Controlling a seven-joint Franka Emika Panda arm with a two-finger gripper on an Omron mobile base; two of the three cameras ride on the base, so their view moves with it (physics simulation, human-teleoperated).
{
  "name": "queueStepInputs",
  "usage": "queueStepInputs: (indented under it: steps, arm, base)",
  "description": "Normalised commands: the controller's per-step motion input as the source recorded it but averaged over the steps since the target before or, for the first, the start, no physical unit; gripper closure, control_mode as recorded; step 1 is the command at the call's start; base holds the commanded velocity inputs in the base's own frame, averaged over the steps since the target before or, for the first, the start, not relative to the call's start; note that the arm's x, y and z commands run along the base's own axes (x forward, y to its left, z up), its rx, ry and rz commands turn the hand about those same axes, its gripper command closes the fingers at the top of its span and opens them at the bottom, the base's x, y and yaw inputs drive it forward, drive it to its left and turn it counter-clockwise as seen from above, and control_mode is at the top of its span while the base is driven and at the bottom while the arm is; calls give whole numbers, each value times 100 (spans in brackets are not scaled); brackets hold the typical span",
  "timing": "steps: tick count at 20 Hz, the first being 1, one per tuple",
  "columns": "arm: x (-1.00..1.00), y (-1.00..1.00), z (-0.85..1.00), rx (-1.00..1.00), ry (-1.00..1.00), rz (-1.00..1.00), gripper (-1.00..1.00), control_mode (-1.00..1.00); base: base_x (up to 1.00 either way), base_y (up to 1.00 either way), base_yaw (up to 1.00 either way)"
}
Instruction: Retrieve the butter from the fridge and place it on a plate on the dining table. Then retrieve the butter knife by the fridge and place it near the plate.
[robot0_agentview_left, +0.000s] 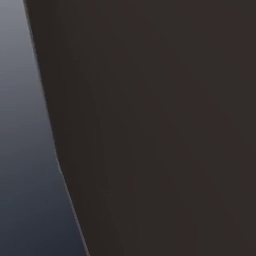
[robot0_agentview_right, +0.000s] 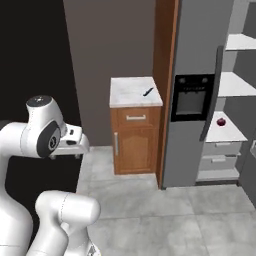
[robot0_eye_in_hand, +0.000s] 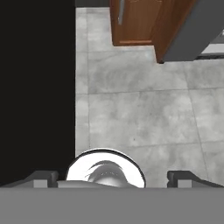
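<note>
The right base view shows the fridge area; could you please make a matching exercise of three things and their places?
Things:
1. butter knife
2. red fruit
3. black dispenser panel

Places:
A. on a white shelf inside the open fridge
B. on the grey fridge door
C. on the small marble counter

Pairs: 1-C, 2-A, 3-B.

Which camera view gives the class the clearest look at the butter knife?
The right base view: the butter knife lies in plain sight on the small marble counter beside the fridge. The hand view looks down at floor tiles and the left base view at dark surfaces instead.
</note>
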Motion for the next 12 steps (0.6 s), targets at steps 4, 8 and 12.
queueStepInputs:
  steps: [4,8,12]
  arm:
    - [0,0,0,0,0,0,-100,100]
    - [0,0,0,0,0,0,-100,100]
    - [0,0,0,0,0,0,-100,100]
  base:
    - [58,32,-32]
    - [50,74,-52]
    - [66,98,-56]
